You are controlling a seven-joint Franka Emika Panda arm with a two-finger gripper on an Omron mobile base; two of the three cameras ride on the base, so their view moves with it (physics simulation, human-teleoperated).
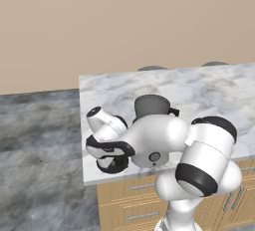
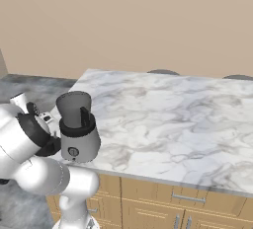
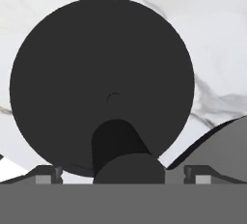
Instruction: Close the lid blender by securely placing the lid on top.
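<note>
Lid (image 3: 101, 73) lies on counter (image 3: 212, 35) (beside blender (image 2: 76, 129)).

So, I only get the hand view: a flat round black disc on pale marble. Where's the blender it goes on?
Observer: The silver-grey blender with the dark translucent jar stands right beside it, near the front corner of the marble counter.
Operator: Is the jar covered?
Observer: No, its top is open, nothing on it.
Operator: And the arm?
Observer: The white arm bends down beside the blender; its open gripper hangs over the flat round black lid.
</note>
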